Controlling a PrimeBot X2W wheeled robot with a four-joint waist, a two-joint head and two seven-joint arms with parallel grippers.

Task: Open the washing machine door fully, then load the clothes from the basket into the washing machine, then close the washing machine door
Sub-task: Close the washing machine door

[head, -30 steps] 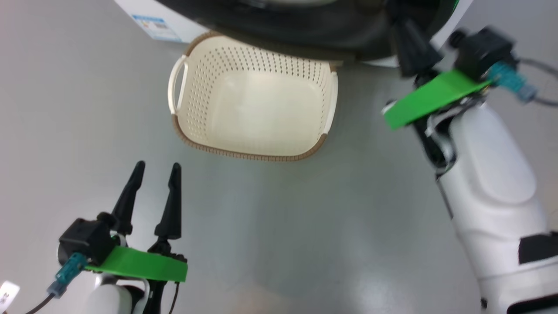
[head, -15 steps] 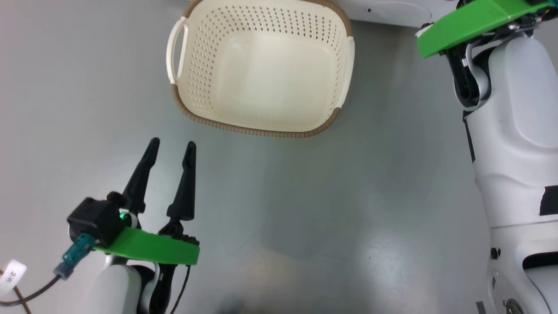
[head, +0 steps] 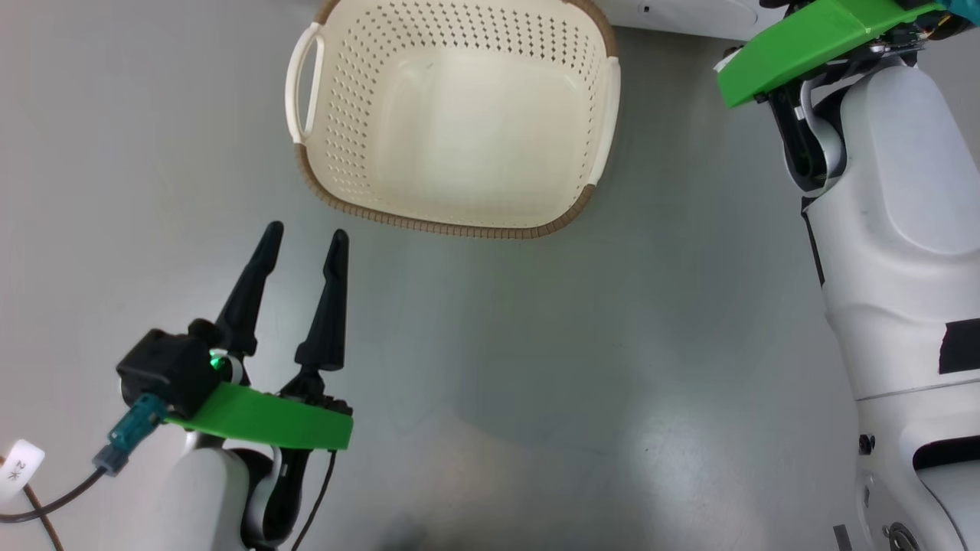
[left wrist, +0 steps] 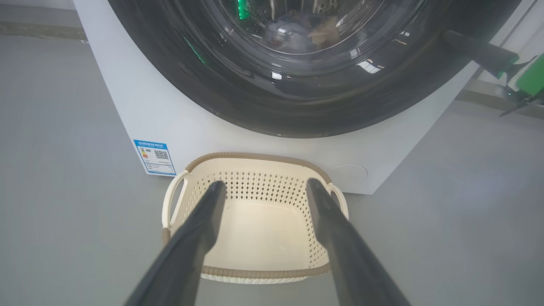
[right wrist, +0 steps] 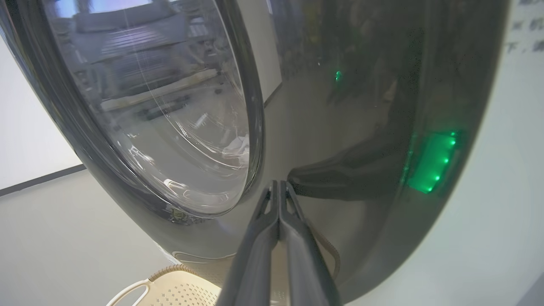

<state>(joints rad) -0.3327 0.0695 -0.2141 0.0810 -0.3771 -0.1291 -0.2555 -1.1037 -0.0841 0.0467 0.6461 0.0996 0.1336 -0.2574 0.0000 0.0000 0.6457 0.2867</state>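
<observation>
Standing at the far side, the washing machine (left wrist: 140,114) has its washing machine door (left wrist: 297,114) looking flat on the front, facing the near side. The basket (head: 459,227) sits just before it — open side up, long side running left to right. The right gripper (right wrist: 278,187), pinched shut at the door's shiny rim, could slip off before the door clicks; the left gripper (head: 305,231) hangs open, and the clothes (left wrist: 297,34) show behind the glass.

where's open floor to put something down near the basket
Bare floor lies between the basket, the left gripper and the right forearm; also left of the basket. The basket's inside is bare too. Crowded: the basket's far side, close to the washing machine.
</observation>
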